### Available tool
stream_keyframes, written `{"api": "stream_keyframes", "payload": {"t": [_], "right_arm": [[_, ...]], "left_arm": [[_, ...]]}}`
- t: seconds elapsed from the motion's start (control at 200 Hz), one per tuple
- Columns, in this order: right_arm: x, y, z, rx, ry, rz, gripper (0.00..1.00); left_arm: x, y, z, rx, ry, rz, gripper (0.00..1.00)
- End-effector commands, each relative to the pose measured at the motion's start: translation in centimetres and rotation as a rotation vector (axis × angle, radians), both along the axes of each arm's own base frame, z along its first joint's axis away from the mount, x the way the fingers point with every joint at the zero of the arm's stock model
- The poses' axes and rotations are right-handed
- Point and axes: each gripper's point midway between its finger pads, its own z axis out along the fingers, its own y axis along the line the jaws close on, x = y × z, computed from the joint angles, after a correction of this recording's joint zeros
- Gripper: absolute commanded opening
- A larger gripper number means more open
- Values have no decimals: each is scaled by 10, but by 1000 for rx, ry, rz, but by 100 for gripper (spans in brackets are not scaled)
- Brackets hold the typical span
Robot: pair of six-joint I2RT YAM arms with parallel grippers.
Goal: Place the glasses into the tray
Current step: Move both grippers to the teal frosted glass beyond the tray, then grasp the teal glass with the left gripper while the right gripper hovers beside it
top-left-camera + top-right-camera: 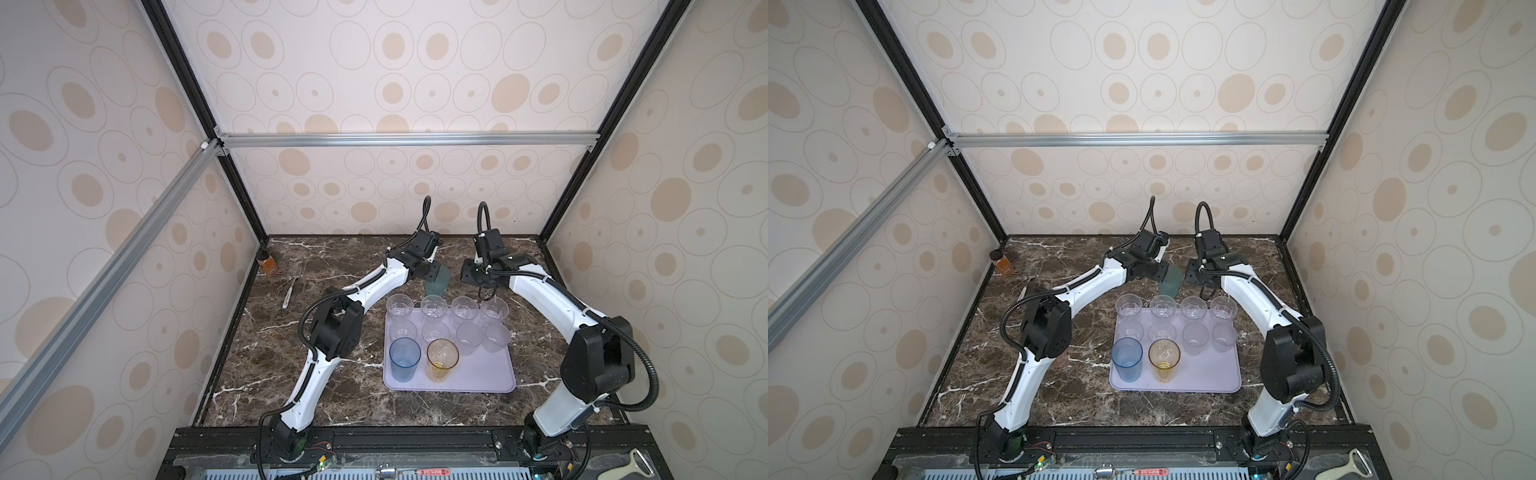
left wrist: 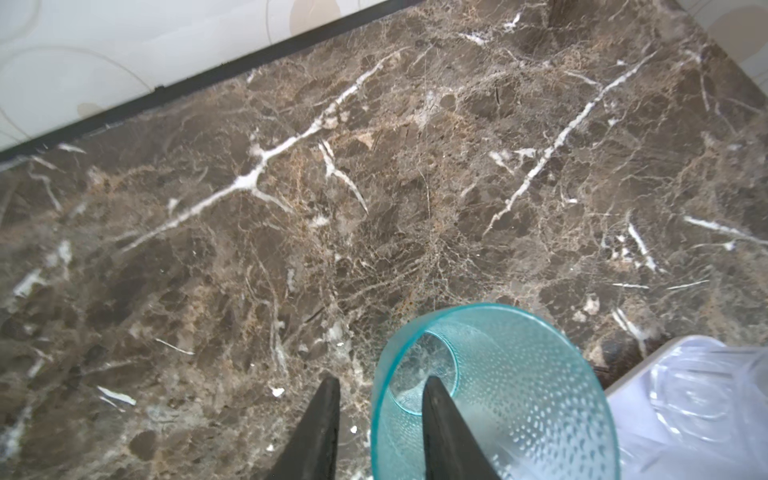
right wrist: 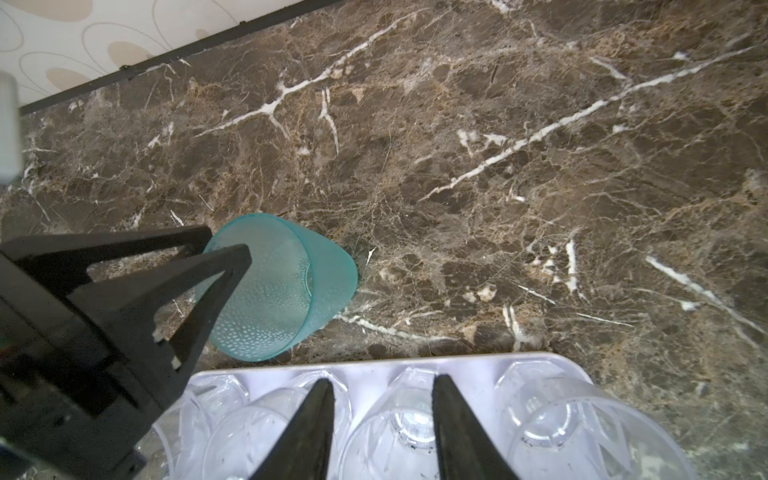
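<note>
**Left gripper (image 2: 381, 382) straddles the teal glass (image 2: 519, 395) rim.**
One jaw is inside and one outside, apart and not clamped, as far as you can see. The glass leans off the tray (image 3: 374, 370), mouth toward this gripper and base away. Your right gripper (image 3: 380, 380) hovers over the tray beside it, jaws apart and empty.

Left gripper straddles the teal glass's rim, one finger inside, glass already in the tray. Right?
No: the teal glass is outside the tray, on the marble table beside its rim; the right wrist view shows it. The left gripper does straddle the glass's rim, one finger inside.
</note>
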Motion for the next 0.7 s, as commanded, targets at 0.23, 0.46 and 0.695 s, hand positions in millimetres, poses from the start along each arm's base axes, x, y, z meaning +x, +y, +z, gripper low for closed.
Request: {"api": "stream_keyframes", "payload": {"t": [0.23,0.46,0.695], "right_arm": [[-8,-5,7,9,-10,-17,42],[-10,-6,22,17,-37,-19,42],[-16,-3,42,72,-89,-27,41]], "left_arm": [[13,-1,16,-19,-42,26,19],[13,-1,28,-33,-65,33,3],[8,-2,69,-108,-138,43,0]]}}
